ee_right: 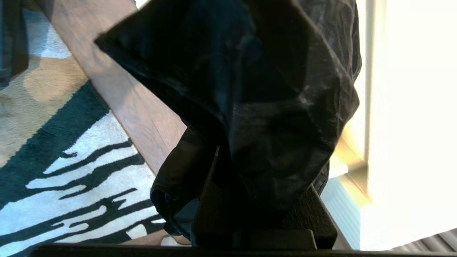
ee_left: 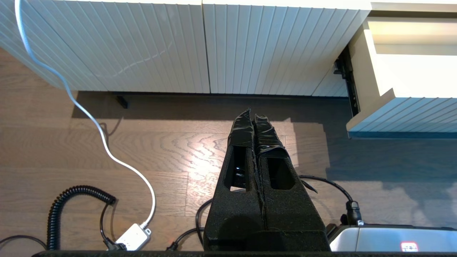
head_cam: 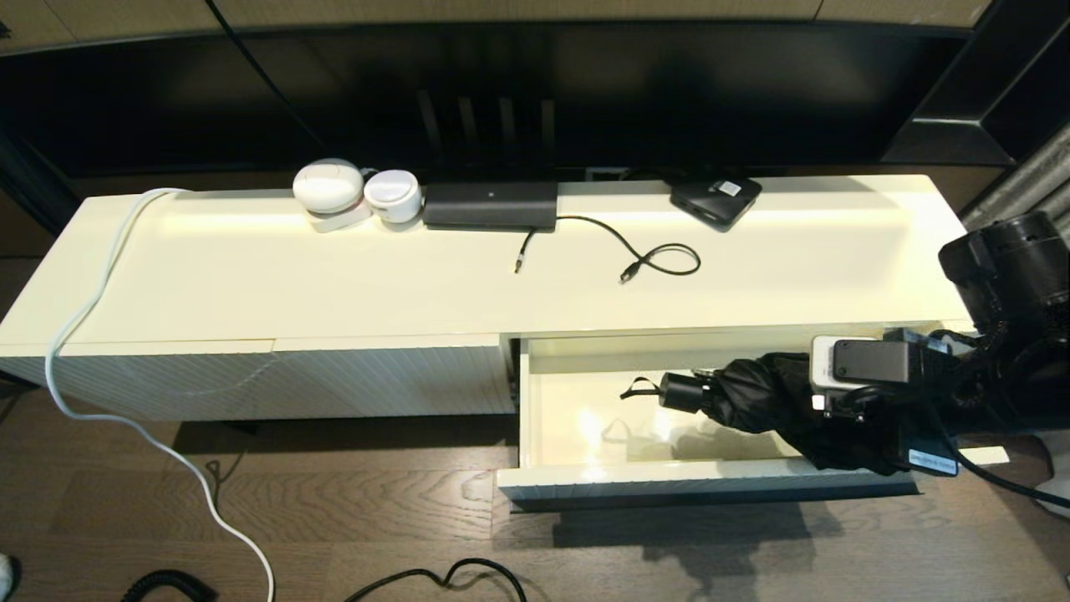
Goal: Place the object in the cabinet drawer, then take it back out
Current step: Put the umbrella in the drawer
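Observation:
The cabinet drawer [head_cam: 577,431] stands pulled out at the cabinet's right end, its ribbed front [head_cam: 669,487] toward me and its cream floor showing. A folded black umbrella [head_cam: 756,397] hangs over the drawer's right half. Its handle end and strap [head_cam: 675,390] point left, and its shadow falls on the drawer floor. My right gripper [head_cam: 827,418] is shut on the umbrella's fabric [ee_right: 271,89], which drapes over the fingers in the right wrist view. My left gripper [ee_left: 254,121] is shut and empty, parked above the wood floor left of the drawer's corner [ee_left: 400,114].
On the cabinet top sit two white round devices [head_cam: 328,186], a black box [head_cam: 490,205], a loose black cable [head_cam: 652,259] and a small black unit [head_cam: 715,199]. A white cable [head_cam: 84,334] drapes down over the handleless ribbed panels [head_cam: 334,380]. Cables lie on the floor [ee_left: 71,200].

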Robot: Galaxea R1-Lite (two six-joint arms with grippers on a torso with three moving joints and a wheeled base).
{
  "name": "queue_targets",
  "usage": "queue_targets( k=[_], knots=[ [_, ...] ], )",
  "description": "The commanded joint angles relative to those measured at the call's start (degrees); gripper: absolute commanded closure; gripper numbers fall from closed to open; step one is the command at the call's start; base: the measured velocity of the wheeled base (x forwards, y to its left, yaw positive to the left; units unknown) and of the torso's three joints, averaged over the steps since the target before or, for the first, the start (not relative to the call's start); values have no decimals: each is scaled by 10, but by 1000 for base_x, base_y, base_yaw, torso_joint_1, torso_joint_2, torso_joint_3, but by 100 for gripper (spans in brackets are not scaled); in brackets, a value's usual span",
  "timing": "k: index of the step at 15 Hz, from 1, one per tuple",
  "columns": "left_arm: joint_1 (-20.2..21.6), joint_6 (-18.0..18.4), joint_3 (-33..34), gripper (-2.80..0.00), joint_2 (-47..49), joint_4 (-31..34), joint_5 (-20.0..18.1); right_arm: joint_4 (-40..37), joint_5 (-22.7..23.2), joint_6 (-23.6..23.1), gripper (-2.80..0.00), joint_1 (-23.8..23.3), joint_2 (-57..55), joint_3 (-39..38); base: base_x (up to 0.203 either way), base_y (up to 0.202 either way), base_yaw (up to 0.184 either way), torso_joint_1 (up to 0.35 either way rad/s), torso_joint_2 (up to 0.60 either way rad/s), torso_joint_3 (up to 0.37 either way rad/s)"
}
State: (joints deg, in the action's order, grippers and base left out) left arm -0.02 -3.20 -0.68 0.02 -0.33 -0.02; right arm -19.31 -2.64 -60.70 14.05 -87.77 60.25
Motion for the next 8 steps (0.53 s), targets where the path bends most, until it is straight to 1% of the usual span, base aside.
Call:
queue_targets(
  k=[1,6,8],
  knots=[
    [-1,-1,0,0,1,0,-1,1,5,-6,0,2,-35,3,0,0,0,0,0,0],
    [0,-1,0,0,1,0,0,2,14,-34,0,2,-77,18,0,0,0,0,0,0],
    [0,-1,0,0,1,0,0,2,14,-37,0,2,-89,29,0,0,0,0,0,0]
  ],
)
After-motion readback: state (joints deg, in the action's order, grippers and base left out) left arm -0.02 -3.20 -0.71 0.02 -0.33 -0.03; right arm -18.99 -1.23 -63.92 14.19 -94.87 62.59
